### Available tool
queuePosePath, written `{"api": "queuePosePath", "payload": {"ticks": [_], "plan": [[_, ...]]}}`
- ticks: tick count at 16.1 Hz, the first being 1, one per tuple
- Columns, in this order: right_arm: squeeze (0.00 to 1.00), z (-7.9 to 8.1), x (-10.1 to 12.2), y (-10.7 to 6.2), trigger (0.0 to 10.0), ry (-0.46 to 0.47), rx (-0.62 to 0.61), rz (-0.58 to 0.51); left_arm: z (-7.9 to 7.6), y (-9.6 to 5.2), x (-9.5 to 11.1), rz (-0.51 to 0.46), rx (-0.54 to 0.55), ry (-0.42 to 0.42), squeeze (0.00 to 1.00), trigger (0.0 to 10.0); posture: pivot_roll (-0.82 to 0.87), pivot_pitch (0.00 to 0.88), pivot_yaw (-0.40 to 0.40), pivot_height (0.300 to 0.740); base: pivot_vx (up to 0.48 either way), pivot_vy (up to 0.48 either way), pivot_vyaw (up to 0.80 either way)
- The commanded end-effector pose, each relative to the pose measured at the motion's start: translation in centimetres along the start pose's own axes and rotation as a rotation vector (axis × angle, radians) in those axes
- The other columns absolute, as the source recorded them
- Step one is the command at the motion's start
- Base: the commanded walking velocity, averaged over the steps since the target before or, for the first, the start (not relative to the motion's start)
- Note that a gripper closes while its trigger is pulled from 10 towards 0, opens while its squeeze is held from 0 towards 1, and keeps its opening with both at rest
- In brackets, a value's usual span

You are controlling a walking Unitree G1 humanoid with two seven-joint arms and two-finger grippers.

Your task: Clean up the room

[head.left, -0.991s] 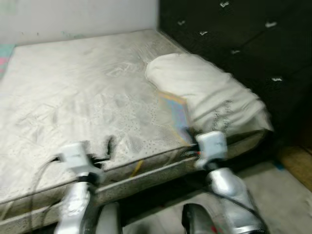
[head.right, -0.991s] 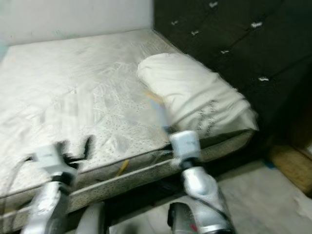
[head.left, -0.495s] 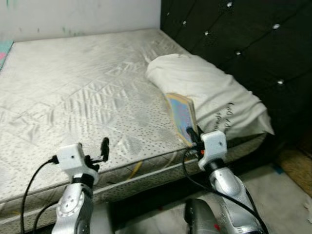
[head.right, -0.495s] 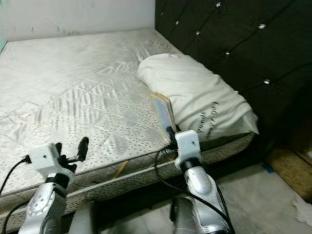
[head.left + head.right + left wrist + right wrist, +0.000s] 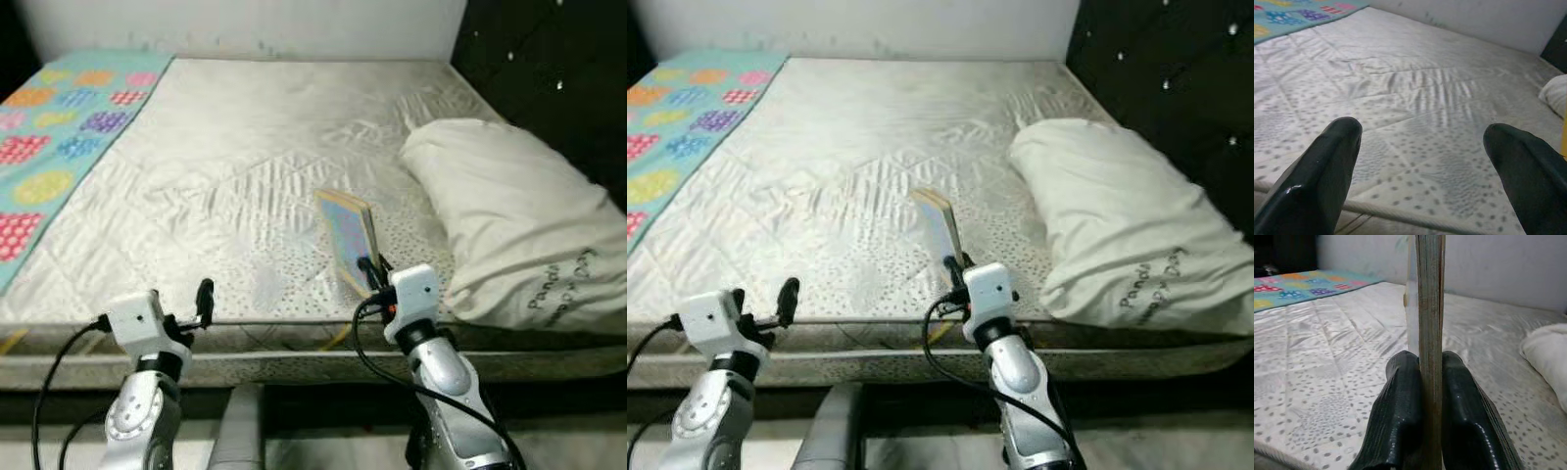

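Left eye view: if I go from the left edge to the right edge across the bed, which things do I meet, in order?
Blanket → left gripper → book, clamped in the right gripper → pillow.

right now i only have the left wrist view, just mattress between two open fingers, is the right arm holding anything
Observer: Yes. The right gripper is shut on a thin book, held on edge above the mattress.
Operator: what's next to it on the right
Observer: A large white pillow, lying apart from the book.
Operator: anything on the far left of the bed
Observer: A teal blanket with coloured dots covers that side.
Operator: where's my left gripper then
Observer: The left gripper hovers open at the near edge of the mattress.
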State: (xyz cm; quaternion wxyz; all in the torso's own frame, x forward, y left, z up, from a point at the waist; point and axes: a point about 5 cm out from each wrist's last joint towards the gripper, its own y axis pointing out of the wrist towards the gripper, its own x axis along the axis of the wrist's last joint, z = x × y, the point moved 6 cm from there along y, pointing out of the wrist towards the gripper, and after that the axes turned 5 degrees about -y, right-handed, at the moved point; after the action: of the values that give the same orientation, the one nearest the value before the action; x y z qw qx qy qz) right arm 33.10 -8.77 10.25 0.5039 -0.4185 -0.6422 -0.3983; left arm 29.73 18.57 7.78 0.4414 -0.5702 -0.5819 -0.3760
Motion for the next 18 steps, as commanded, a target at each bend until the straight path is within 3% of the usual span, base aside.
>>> {"api": "queuePosePath", "payload": {"ticks": [1,7,15,18], "plan": [[0.00,-1.2,1.2,0.2,10.0,-0.008,-0.030,-0.048,-0.8,0.2,0.3,-0.010,-0.026,-0.001,0.00,10.0,-0.08,0.000,-0.016,0.558,0.356,0.000,0.00],[0.00,-1.1,1.2,0.2,10.0,-0.007,-0.027,-0.049,-0.8,0.3,0.3,-0.010,-0.030,0.001,0.00,10.0,-0.08,0.000,-0.016,0.558,0.398,0.000,0.00],[0.00,-1.4,0.9,0.2,10.0,0.004,-0.038,-0.037,-0.8,0.3,-0.1,0.006,-0.008,-0.031,0.00,10.0,-0.08,0.000,-0.018,0.558,0.000,0.000,0.00],[0.00,-1.7,0.2,0.4,10.0,0.049,-0.071,0.006,-0.9,0.3,-0.5,0.031,-0.013,-0.033,0.00,10.0,-0.06,0.000,-0.018,0.558,0.000,0.000,0.00]]}}
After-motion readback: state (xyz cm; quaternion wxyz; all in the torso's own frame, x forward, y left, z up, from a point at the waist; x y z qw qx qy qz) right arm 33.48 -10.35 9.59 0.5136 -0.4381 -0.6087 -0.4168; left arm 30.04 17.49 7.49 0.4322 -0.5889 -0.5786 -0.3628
